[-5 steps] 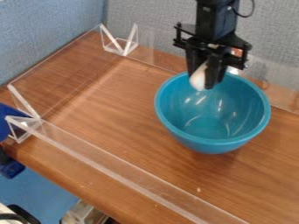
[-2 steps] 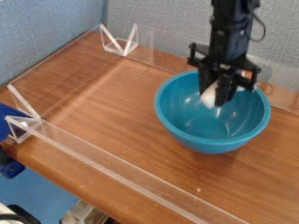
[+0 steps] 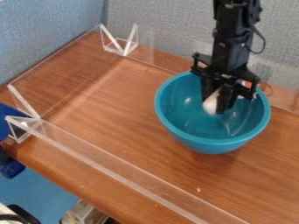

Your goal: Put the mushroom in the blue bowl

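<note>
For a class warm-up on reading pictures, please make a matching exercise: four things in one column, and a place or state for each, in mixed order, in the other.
1. mushroom
2. blue bowl
3. gripper
4. blue speckled panel

A. upright at the left rear of the picture
B. between the gripper's fingers, in front of the bowl's inner wall
C. reaching down over the bowl's rim
D. standing on the wooden surface

Right pairs: 1-B, 2-D, 3-C, 4-A

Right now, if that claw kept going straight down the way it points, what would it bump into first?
Probably the inside of the blue bowl, met first by the mushroom in the claw; how far below it lies is unclear.
</note>
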Available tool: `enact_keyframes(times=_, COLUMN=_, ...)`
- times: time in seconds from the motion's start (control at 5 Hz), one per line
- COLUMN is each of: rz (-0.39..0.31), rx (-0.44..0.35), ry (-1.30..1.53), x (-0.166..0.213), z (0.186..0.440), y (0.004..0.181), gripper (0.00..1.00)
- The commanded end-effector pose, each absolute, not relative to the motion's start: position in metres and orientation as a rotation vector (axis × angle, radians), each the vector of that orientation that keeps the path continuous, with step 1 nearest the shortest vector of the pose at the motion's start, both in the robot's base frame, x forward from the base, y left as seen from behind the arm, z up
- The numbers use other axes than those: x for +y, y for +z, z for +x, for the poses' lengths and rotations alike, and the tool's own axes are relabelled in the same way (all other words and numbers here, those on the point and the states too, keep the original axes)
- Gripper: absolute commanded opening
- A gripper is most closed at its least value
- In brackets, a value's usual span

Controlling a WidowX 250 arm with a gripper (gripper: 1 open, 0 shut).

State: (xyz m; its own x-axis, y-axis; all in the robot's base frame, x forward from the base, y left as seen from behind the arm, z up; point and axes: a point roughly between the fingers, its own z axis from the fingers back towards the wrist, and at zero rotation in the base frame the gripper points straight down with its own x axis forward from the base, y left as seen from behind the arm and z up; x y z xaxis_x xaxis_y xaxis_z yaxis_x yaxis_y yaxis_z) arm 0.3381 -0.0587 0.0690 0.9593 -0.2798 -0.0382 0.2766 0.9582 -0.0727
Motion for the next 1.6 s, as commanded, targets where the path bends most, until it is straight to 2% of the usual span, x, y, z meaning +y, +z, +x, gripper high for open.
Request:
enact_keyframes(times=0.0, rz=-0.063, rx=-0.02, ry=-0.278, x=-0.057, z=0.352, y=0.086, gripper=1.0)
enact_keyframes(times=0.2, rz=-0.06, rx=-0.02, ry=-0.276, x=-0.056, z=0.353, y=0.088, gripper=1.0)
enact_keyframes(times=0.4, rz=-0.053, rx=-0.016, ry=-0.275, x=-0.055, z=0.355, y=0.086, gripper=0.0)
enact_keyframes(times=1.4, rz=-0.04, rx=-0.081, ry=-0.3, x=-0.052, z=0.358, y=0.122, gripper=0.0)
